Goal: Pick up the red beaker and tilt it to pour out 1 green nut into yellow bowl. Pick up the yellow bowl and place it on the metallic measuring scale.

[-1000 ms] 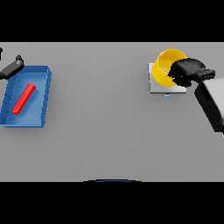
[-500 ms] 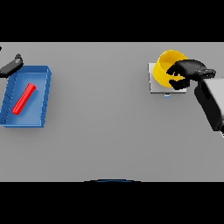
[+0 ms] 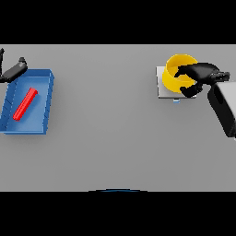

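Observation:
The yellow bowl point(image 3: 174, 79) sits on the metallic measuring scale point(image 3: 162, 90) at the far right of the table. My right hand point(image 3: 203, 73) reaches in from the right, with fingers curled over the bowl's right rim and the thumb below it. Any nut inside the bowl is too small to make out. The red beaker point(image 3: 25, 104) lies on its side in the blue tray point(image 3: 44, 120) at the far left. My left hand point(image 3: 14, 71) rests at the tray's far left corner, fingers relaxed and holding nothing.
A small blue mark point(image 3: 176, 100) shows at the scale's near edge. Grey table surface point(image 3: 106, 115) stretches between the tray and the scale.
My right hand and forearm have shifted slightly at the bowl, which stays over the scale. The left hand has shifted slightly to the right; the tray and beaker have not moved.

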Controlling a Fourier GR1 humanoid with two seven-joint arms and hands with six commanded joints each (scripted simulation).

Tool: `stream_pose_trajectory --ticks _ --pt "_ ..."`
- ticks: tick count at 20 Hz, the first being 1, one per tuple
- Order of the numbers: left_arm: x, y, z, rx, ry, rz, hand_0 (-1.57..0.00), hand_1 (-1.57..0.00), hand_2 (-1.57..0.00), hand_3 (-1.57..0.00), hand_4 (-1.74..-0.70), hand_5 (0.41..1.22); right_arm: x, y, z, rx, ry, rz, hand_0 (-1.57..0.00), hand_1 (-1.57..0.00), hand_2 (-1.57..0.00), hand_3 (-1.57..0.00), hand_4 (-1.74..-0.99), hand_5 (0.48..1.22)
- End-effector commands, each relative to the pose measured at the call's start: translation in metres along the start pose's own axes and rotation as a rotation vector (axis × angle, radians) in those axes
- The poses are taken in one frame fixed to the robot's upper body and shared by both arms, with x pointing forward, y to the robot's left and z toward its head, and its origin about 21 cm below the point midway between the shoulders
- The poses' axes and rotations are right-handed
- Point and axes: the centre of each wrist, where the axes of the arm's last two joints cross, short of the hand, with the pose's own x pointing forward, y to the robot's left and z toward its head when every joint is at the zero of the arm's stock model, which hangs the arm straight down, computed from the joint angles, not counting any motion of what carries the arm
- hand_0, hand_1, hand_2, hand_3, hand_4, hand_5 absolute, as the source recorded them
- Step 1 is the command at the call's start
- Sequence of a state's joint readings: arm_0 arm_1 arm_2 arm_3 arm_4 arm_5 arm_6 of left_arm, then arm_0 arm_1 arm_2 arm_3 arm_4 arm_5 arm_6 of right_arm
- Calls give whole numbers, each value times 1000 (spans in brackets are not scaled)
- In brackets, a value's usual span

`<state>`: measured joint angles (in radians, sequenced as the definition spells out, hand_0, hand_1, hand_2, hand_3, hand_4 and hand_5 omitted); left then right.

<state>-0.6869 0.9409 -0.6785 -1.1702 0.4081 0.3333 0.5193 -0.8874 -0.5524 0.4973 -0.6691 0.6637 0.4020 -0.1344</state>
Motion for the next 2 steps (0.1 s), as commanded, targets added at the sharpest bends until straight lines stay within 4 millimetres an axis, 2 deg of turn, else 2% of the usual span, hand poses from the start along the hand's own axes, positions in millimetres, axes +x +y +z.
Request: stream_pose_trajectory --ticks 1,2 --pt "1 1 0 4 -7 -3 1 1 1 1 -851 770 0 0 1 2 -1 1 -62 -46 -74 -277 -1418 801" --pt "0 2 0 8 -1 -5 1 1 1 1 -851 768 -1 1 1 5 -2 3 -49 -37 -59 -263 -1414 796"
